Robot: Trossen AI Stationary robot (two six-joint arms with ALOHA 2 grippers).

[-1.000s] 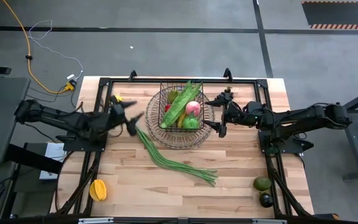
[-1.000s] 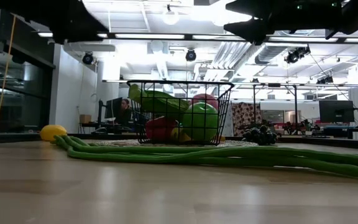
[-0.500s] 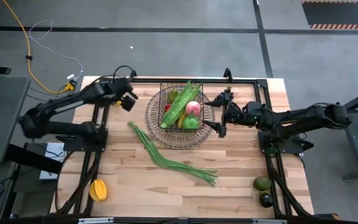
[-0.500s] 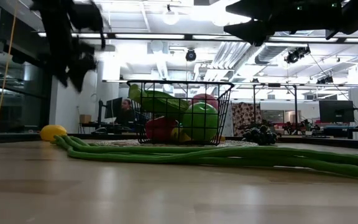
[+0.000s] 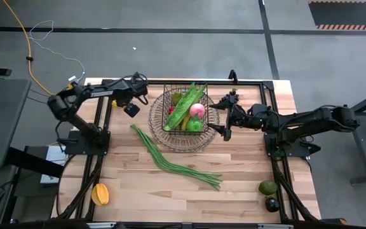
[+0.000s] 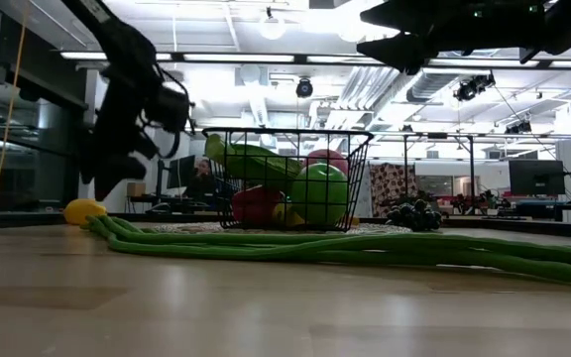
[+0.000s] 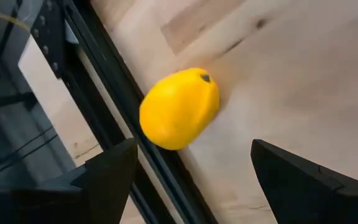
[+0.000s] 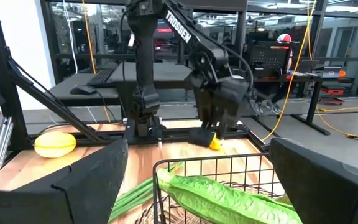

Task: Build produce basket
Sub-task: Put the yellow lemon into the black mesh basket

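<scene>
The dark wire basket [image 5: 184, 118] stands mid-table and holds a long green vegetable [image 5: 186, 105], a pink apple [image 5: 197, 109] and a green apple [image 5: 195, 125]. Long green beans [image 5: 173, 156] lie on the wood in front of it. A lemon [image 7: 179, 109] rests on the table's far left part beside a black frame rail. My left gripper [image 7: 191, 180] hangs open just above the lemon [image 5: 115, 102], one finger to each side, touching nothing. My right gripper [image 5: 225, 118] waits open beside the basket's right rim [image 8: 216, 165].
A yellow-orange fruit [image 5: 100, 193] sits at the near left corner, and two avocados [image 5: 267, 187] [image 5: 272, 204] lie near the right corner. Dark grapes [image 6: 414, 213] show to the right of the basket. Black frame rails [image 5: 103, 114] run along both table sides.
My left arm has swung away from the beans' far-left end toward the table's far edge, then come down over the lemon, still open. The beans' far end has not moved. The right arm has kept still.
</scene>
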